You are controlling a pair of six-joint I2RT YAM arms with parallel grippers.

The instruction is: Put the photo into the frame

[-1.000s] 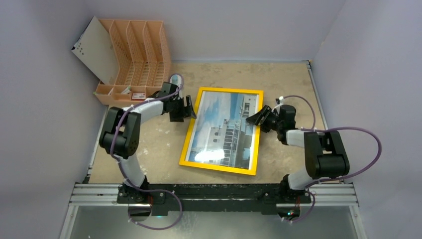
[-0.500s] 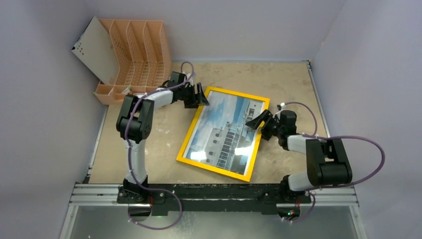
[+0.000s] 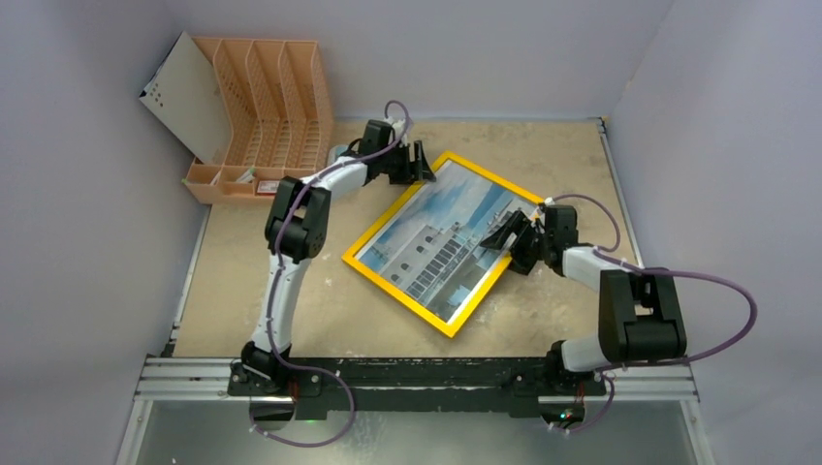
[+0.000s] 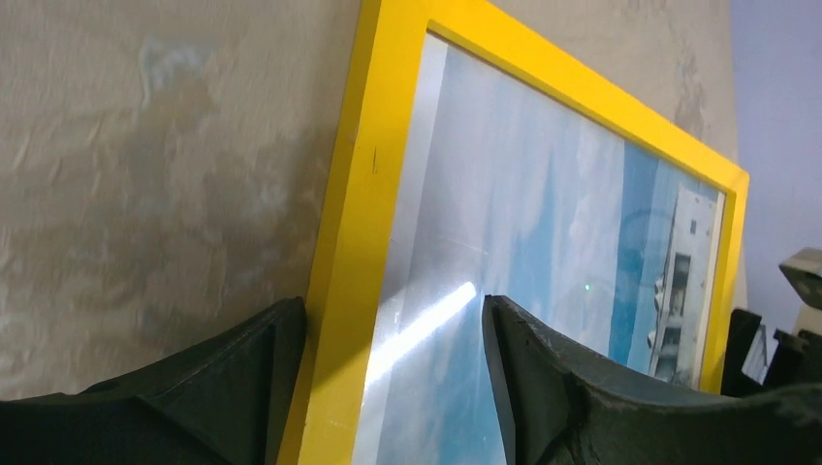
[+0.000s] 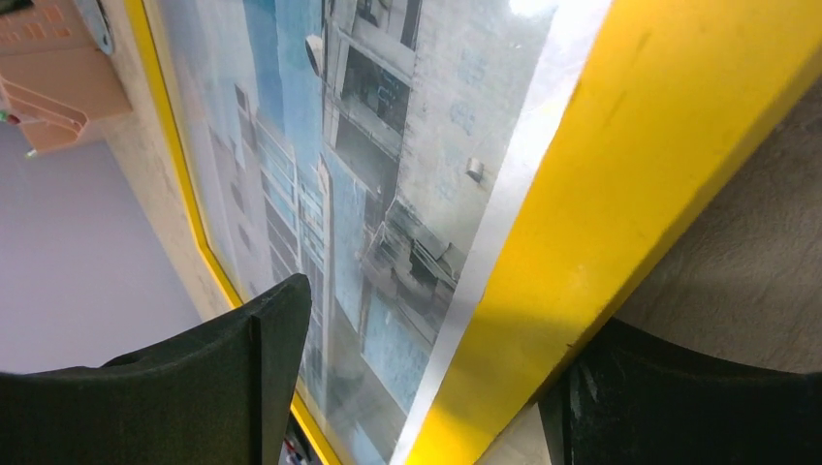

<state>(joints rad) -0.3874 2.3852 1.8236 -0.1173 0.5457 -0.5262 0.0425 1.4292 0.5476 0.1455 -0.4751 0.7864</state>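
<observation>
- Top external view: the frame [image 3: 395, 205] lies flat on the table [image 3: 553, 145], pane up, with the photo [image 3: 436, 237] inside.
- Its long axis runs diagonally, near-left to far-right, with the pictured sky toward the far corner.
- The left gripper [image 3: 419, 163], jaws apart, straddles the far corner's rim.
- The right gripper [image 3: 506, 232], jaws spread wide, straddles the right-hand rim.

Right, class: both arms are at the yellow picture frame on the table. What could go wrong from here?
First, the left gripper and right gripper stand open astride opposite rims of the yellow rectangular picture frame; uneven pushes could spin it on the table. Second, a finger of each sits over the clear pane covering the building photo, so pressing down might scratch it.
</observation>
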